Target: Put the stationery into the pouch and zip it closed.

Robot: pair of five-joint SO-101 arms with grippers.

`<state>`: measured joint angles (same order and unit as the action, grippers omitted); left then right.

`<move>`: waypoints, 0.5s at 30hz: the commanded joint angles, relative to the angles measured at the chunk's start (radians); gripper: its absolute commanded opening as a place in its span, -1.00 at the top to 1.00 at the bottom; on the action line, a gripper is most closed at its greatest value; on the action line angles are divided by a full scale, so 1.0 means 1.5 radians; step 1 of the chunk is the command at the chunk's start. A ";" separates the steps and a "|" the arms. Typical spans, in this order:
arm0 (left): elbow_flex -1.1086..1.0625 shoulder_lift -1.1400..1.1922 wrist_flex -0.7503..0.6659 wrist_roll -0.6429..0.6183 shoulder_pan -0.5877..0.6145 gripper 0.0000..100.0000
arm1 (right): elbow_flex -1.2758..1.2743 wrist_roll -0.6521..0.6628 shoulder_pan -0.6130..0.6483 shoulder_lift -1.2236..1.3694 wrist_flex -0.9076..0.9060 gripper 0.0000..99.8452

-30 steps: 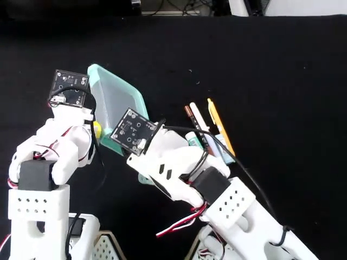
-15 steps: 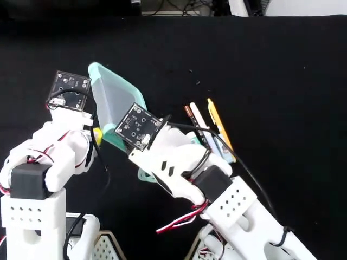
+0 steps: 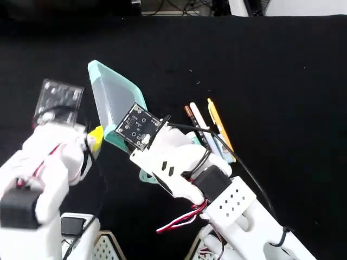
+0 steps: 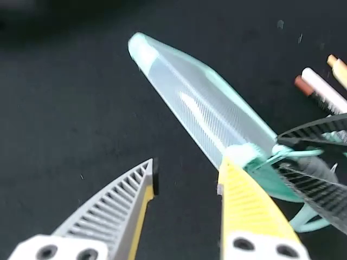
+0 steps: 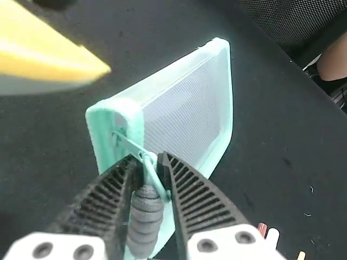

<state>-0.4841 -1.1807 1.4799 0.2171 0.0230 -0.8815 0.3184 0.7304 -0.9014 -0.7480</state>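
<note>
2 arms work the black counter [image 3: 271, 65] from my remote station, w/ a mint-green pouch [image 3: 115, 97] btwn them. My right hand [image 5: 146, 158] is clamped on the pouch's near end, its 2 black ribbed fingers pinching a thin mint tab there. The left wrist view catches that same right hand [image 4: 278, 153] gripping the tab from the side. The pouch [image 5: 187, 108] looks tipped up on 1 long edge rather than lying flat, its clear ribbed panel framed by the mint border. From the left wrist view the pouch [image 4: 195, 108] runs away from the camera as a narrow wedge. My left hand [image 4: 187, 169] is partly open and holds nothing: 1 yellow finger sits just beside the pinched end of the pouch, the grey 1 well off to the other side over bare counter. From overhead, the yellow fingertip [image 3: 96, 135] shows next to the pouch's lower corner. 3 pens [image 3: 200, 120], i.e. the stationery, lie side by side on the counter beside the right arm, outside the pouch: 1 brown-capped, 1 white, 1 yellow-orange. Can't tell whether the zip is open.
</note>
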 commanded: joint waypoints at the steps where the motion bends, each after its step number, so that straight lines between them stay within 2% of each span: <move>1: 0.003 -0.047 -0.003 0.006 -0.009 0.59 | 0.004 -0.006 -0.008 -0.008 0.016 0.98; 3: -0.017 -0.048 -0.004 0.029 -0.013 0.59 | 0.004 -0.006 -0.008 -0.008 0.016 0.98; 9: -0.064 0.006 -0.027 0.058 -0.113 0.59 | 0.004 -0.006 -0.008 -0.008 0.016 0.98; 15: -0.083 0.096 -0.092 0.058 -0.078 0.59 | 0.004 -0.006 -0.007 -0.008 0.015 0.98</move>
<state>-0.6145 -1.0810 1.3894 0.3000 -0.1258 -0.8815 0.3184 0.7288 -0.9014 -0.7480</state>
